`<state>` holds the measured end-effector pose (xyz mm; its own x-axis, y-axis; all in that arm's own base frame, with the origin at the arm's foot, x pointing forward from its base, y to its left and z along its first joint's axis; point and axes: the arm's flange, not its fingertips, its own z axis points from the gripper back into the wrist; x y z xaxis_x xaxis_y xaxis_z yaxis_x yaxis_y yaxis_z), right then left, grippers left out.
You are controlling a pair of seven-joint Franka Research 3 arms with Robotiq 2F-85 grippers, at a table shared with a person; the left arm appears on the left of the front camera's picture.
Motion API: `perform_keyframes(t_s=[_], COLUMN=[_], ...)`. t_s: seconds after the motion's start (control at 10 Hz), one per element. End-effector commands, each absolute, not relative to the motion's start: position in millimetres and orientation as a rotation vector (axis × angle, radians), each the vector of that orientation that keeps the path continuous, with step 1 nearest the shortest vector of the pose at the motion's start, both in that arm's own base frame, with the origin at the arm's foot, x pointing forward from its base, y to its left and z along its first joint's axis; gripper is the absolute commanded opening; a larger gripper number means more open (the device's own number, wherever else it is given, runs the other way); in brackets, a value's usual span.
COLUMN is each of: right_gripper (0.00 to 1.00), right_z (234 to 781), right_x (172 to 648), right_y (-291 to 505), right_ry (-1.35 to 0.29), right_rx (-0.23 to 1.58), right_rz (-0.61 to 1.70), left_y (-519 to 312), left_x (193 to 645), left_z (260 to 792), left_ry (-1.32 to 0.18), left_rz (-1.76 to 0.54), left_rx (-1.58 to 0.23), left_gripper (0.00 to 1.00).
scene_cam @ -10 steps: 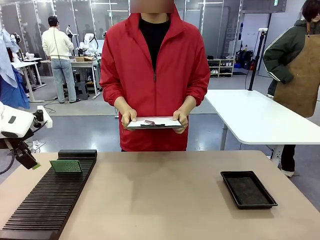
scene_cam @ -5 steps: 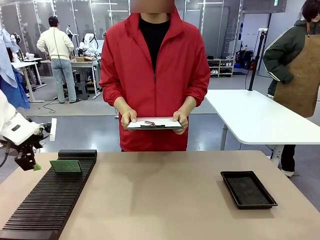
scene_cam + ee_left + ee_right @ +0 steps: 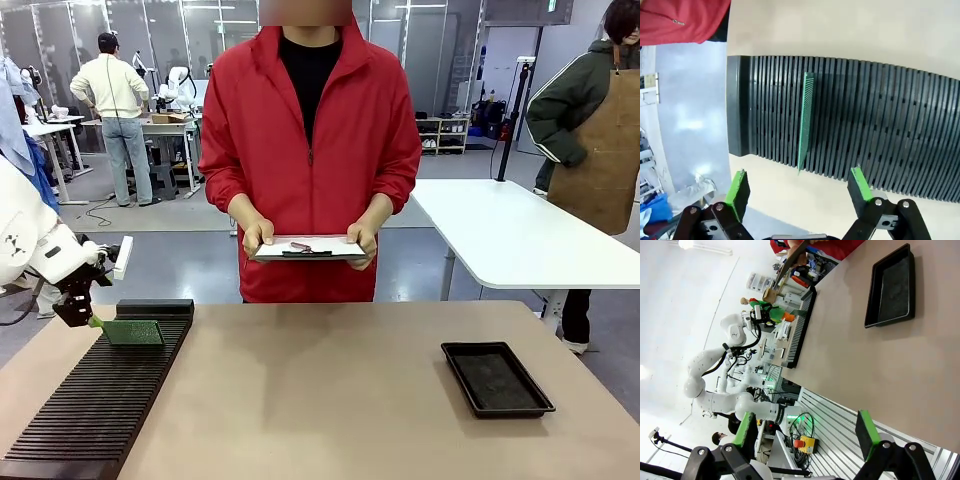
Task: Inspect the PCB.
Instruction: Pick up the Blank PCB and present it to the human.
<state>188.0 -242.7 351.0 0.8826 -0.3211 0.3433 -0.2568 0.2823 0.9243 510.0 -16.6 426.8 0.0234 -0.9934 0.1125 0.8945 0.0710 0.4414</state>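
The left end effector has its two green-padded fingers spread wide, holding nothing. It points down and rightward at the left edge of the tabletop, carried on a white arm that enters from the left with the wrist bent downward. In the left wrist view the pads stand either side of the end of the thin green rectangular PCB, clear of it. The PCB stands on edge in a slot near the far end of a long black ribbed plastic rack along the left side of the tabletop. The right end effector is likewise spread wide and empty, raised well off the tabletop. A shallow black rectangular tray sits on the right side, well apart from the rack. At the far side a person in a red zip jacket holds a white-papered clipboard level in both hands, with a small reddish thing lying on it; anything written on the sheet is too small to read
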Motion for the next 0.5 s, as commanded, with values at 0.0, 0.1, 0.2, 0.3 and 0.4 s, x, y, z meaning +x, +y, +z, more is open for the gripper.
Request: perform_keyframes(t_s=[0.0, 0.1, 0.2, 0.3, 0.4], right_gripper=[1.00, 1.00, 1.00, 1.00, 1.00], right_z=[353, 353, 353, 353, 353], right_x=[187, 187, 187, 187, 187], right_y=[-243, -243, -243, -243, -243], right_ry=[-0.538, -0.538, -0.538, -0.538, -0.538], right_rx=[1.308, 1.308, 1.308, 1.308, 1.308], right_rz=[-0.039, -0.039, -0.039, -0.039, -0.039], left_y=[-11, -11, -10, -9, -9], left_x=[533, 538, 544, 553, 560], left_z=[422, 417, 411, 403, 397], left_ry=[-0.379, -0.364, -0.352, -0.344, -0.326], left_rz=[-1.495, -1.488, -1.472, -1.470, -1.466], left_rx=[0.244, 0.239, 0.237, 0.232, 0.227], left_gripper=[1.00, 1.00, 1.00, 1.00, 1.00])
